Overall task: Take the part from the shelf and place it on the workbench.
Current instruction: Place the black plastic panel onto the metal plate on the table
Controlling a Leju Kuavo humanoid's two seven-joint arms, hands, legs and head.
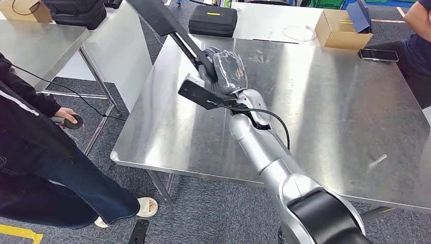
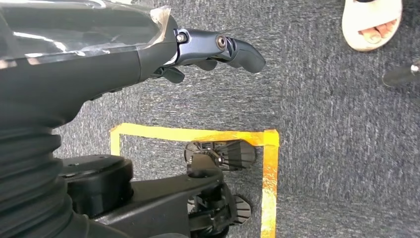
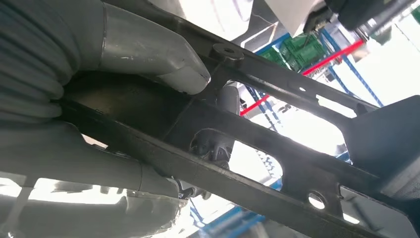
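The part (image 1: 167, 28) is a long black flat frame with cut-out slots. In the head view it runs from the top edge down to the end (image 1: 195, 91) in my right hand above the steel workbench (image 1: 325, 112). My right hand (image 1: 228, 73), in a clear plastic cover, grips it above the table's far-left area. In the right wrist view the grey thumb (image 3: 158, 59) presses across the part (image 3: 277, 163) from close up. My left hand (image 2: 208, 49) hangs over the carpet floor, fingers open with nothing in them.
A person in dark clothes (image 1: 35, 142) stands left of the workbench holding a small controller. Another person's arm (image 1: 419, 20) is at the far right with a phone (image 1: 378, 55) on the table. A cardboard box (image 1: 343, 30) and black case (image 1: 213, 20) lie beyond. Yellow floor tape (image 2: 270, 178) marks the carpet.
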